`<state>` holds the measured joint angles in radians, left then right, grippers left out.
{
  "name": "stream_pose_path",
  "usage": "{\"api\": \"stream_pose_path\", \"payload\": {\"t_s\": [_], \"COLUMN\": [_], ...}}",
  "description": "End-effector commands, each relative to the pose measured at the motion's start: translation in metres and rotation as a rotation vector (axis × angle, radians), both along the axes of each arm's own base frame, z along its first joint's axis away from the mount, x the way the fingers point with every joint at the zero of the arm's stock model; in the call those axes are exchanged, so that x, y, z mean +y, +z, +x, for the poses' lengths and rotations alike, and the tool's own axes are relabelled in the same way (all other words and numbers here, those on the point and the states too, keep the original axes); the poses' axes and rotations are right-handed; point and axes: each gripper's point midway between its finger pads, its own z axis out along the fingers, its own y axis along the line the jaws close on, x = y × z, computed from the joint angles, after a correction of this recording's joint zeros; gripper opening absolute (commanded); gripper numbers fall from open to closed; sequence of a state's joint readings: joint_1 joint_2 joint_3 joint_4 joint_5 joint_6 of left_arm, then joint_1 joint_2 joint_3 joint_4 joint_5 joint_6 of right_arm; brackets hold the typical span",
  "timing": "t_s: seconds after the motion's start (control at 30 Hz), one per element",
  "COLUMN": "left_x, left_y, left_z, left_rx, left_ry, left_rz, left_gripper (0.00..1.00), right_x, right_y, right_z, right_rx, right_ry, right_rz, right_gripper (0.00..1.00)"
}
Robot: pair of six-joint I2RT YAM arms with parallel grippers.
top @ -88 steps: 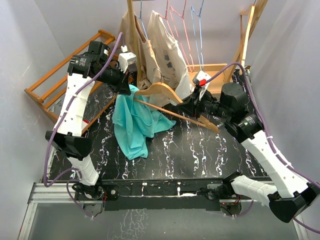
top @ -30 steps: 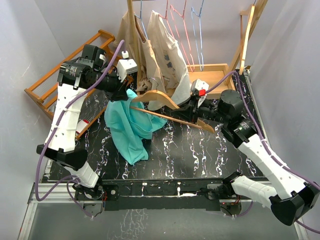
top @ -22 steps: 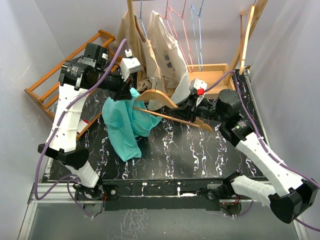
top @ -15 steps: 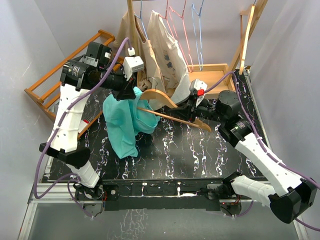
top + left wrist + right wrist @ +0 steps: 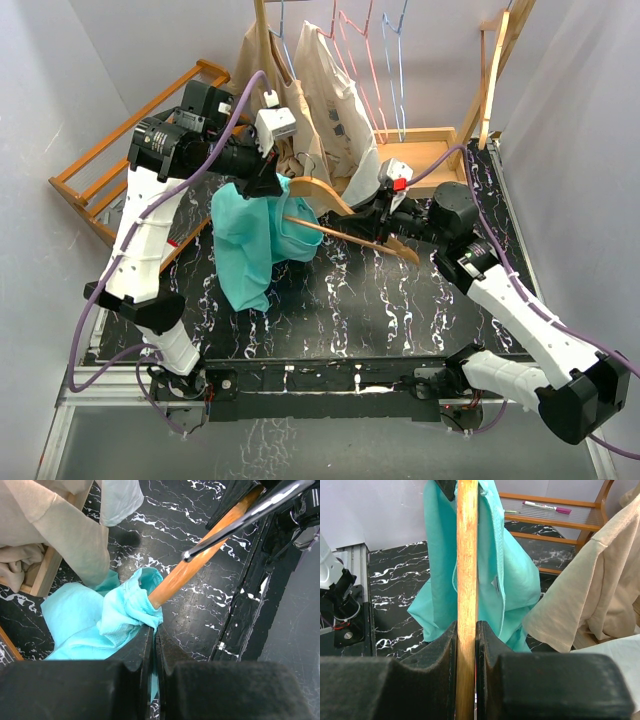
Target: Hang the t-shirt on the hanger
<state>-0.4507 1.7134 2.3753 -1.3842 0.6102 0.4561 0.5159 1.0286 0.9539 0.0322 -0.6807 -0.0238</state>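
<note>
The teal t-shirt (image 5: 245, 240) hangs bunched above the black marbled table. My left gripper (image 5: 263, 184) is shut on its upper edge, and the left wrist view shows a fold of the t-shirt (image 5: 107, 617) pinched between the jaws of the left gripper (image 5: 154, 630). The wooden hanger (image 5: 325, 193) is held level in the air by my right gripper (image 5: 380, 222), which is shut on its crossbar. In the left wrist view one arm of the hanger (image 5: 192, 567) pokes into the cloth. The right gripper (image 5: 466, 626) clamps the hanger (image 5: 466, 550), with the t-shirt (image 5: 512, 580) draped over the far end.
Beige printed shirts (image 5: 320, 90) and thin pink and blue wire hangers (image 5: 372, 55) hang at the back. A wooden rack (image 5: 105, 170) leans at the left, with a marker on it. A wooden shelf (image 5: 430, 150) stands behind the right arm.
My left gripper has lifted the t-shirt up and to the right, toward the hanger. The right gripper has carried the hanger slightly left, and its end now sits in the cloth.
</note>
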Motion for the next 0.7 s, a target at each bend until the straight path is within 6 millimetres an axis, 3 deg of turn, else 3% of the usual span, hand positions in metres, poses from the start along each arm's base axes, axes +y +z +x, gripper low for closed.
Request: {"api": "stream_pose_path", "payload": {"t_s": [0.0, 0.23, 0.53, 0.67], "left_x": [-0.015, -0.019, -0.025, -0.027], "left_y": [0.024, 0.031, 0.04, 0.034], "left_z": [-0.011, -0.006, -0.013, -0.02], "left_rx": [-0.028, -0.052, -0.054, -0.033], "left_ry": [-0.043, -0.035, -0.067, -0.093], "left_rz": [-0.086, -0.111, -0.155, -0.157], "left_gripper": [0.0, 0.0, 0.0, 0.0], "right_x": [0.003, 0.004, 0.007, 0.009], "right_y": [0.034, 0.024, 0.018, 0.023], "right_z": [0.001, -0.001, -0.004, -0.007], "right_rx": [-0.122, -0.103, -0.093, -0.101], "right_ry": [0.01, 0.027, 0.054, 0.077], "right_rz": [0.072, 0.063, 0.056, 0.064], "right_gripper": [0.08, 0.08, 0.08, 0.08]}}
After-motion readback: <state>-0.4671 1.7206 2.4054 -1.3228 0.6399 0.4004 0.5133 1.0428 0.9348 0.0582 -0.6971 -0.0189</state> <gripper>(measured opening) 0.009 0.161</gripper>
